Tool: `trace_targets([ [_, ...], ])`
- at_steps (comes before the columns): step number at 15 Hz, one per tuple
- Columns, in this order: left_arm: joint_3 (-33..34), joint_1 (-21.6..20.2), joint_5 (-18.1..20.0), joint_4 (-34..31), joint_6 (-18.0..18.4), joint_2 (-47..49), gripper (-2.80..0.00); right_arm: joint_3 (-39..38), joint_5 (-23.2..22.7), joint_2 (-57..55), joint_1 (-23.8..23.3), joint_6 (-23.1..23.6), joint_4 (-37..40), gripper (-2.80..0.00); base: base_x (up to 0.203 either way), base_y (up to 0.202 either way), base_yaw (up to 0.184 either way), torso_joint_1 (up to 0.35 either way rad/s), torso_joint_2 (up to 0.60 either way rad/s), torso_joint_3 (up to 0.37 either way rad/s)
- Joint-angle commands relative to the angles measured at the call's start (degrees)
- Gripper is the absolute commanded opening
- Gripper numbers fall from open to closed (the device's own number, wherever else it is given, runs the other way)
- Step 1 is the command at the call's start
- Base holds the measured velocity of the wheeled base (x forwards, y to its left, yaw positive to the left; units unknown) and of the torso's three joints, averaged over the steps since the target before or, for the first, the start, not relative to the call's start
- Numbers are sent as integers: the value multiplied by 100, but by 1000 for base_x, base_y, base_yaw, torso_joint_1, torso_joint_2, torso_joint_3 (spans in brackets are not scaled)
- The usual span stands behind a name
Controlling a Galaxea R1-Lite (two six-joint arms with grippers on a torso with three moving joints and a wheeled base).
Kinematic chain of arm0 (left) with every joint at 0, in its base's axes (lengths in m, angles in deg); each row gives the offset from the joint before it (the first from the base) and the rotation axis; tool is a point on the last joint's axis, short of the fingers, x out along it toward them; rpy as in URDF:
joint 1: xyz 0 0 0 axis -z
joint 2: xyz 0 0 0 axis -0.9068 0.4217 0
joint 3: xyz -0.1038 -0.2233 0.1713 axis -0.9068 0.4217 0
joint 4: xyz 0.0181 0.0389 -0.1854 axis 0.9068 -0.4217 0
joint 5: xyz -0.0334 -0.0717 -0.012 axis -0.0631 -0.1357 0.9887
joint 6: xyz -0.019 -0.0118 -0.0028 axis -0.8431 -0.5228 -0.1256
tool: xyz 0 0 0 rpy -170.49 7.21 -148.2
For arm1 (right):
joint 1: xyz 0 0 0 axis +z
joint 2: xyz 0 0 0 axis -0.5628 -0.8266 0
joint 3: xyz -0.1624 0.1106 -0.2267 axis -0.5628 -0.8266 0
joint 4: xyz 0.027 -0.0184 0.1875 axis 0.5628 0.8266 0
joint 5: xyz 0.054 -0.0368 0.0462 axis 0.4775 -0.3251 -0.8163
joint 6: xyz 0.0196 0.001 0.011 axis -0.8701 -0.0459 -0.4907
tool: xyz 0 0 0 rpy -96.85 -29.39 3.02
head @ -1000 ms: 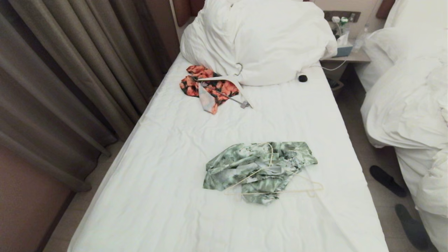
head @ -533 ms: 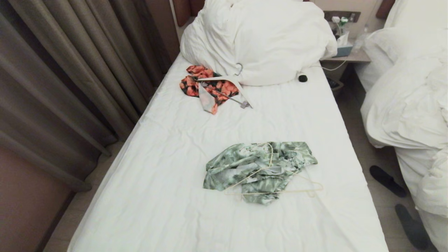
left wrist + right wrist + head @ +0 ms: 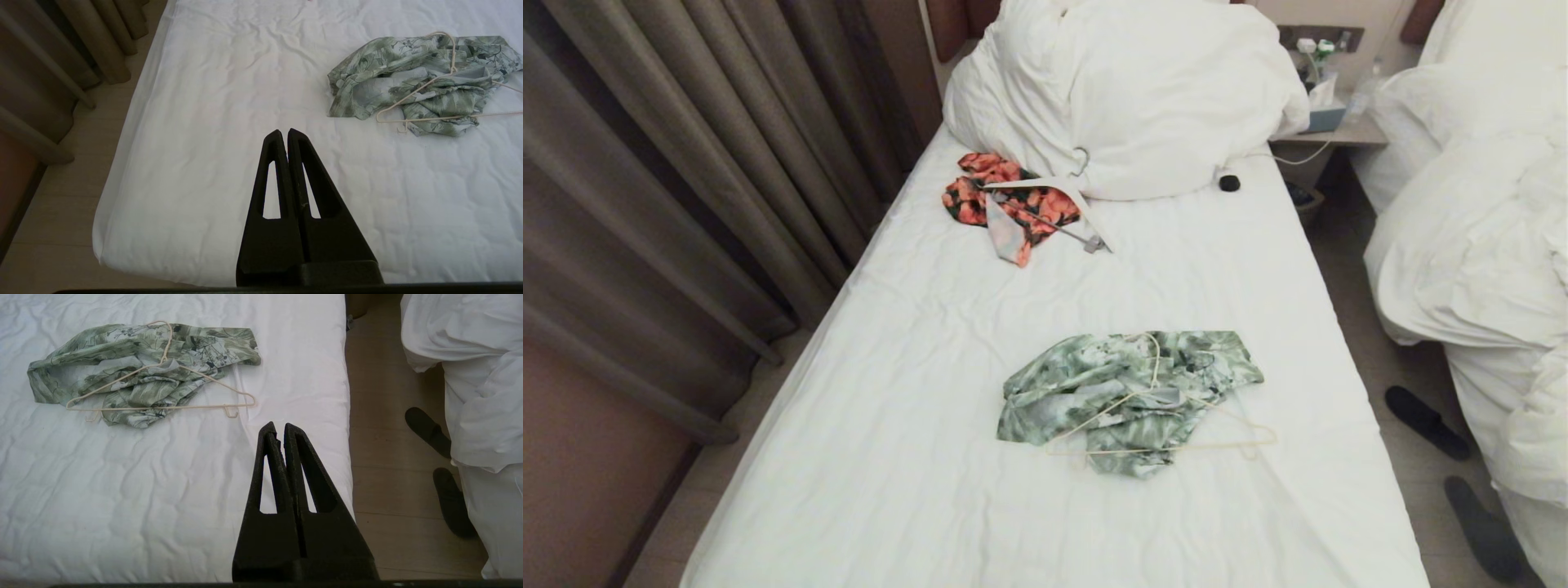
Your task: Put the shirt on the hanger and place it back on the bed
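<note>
1. we see the bed [image 3: 915,457], a long single one with a wrinkled white sheet, filling most of the head view; it is our landmark.
2. at the bed's head end lies a heap of big white pillows [image 3: 1127,90].
3. beside the bed, on our right, stands another white bed [image 3: 1470,245] with heaped bedding; two dark slippers [image 3: 1425,420] lie on the floor between them.
4. along the bed's other long side hang brown curtains [image 3: 670,180].
5. the shirt [image 3: 1094,384], green and white, lies crumpled on the bed's sheet, about midway along and toward our right edge.
6. an orange-and-black garment [image 3: 1013,204] lies on the bed just below the pillows, with a white hanger [image 3: 1054,192] on top of it.
7. the hanger [image 3: 1176,445], thin and cream, lies on top of the shirt, its right end resting on the bare sheet.
8. our left gripper [image 3: 284,132] hovers over the bed's foot end, fingers [image 3: 271,163] pressed together, holding nothing.
9. our right gripper [image 3: 278,426] hovers over the bed's right edge near the foot, fingers [image 3: 267,457] also closed and empty.
</note>
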Motion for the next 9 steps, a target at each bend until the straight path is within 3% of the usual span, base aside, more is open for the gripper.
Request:
trace_targets([
  [1,0,-2,4,0,0,13,-280,-1,0,-14,2,2,7,-280,0,0,0,0,0,0],
  [9,0,-2,4,0,0,13,-280,-1,0,-14,2,2,-2,-280,0,0,0,0,0,0],
])
